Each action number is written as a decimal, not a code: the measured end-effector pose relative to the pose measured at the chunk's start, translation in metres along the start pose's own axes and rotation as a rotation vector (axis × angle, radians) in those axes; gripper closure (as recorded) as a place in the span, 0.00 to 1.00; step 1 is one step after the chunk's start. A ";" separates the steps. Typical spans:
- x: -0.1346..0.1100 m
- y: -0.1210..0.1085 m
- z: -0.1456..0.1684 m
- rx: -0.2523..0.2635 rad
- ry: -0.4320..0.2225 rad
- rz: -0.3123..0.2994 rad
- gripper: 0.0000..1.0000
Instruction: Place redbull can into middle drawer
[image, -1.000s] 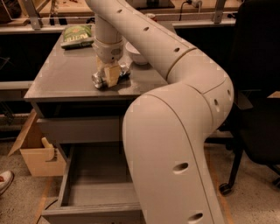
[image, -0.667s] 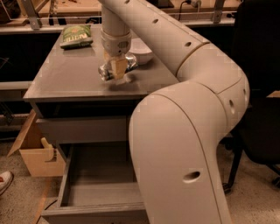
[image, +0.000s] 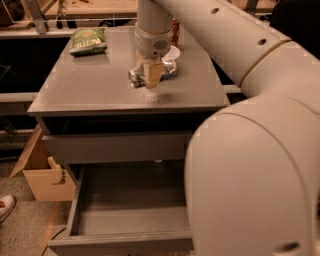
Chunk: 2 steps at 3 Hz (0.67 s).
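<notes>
Claw (image: 151, 81) clamps redbull can (image: 168, 69) above tabletop (image: 90, 87); middle drawer (image: 76, 207) open.

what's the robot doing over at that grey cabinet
The robot's single arm reaches over the cabinet top, and its gripper is shut on the small silver drink can, held crosswise. The can appears to be just above the surface rather than resting on it. Below, the drawer stands pulled open with nothing in it, so the can has not yet gone in. A green snack bag and a white bowl sit further back on the top.
</notes>
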<state>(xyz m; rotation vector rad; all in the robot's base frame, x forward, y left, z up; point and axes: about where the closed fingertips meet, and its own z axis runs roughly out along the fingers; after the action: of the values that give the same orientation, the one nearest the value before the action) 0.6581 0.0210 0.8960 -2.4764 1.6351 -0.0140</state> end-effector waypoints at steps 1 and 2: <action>0.009 0.045 0.024 -0.051 -0.049 0.125 1.00; 0.009 0.043 0.025 -0.044 -0.052 0.126 1.00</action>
<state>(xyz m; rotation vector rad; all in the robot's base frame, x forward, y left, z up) 0.6254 0.0000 0.8637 -2.3784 1.7853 0.1025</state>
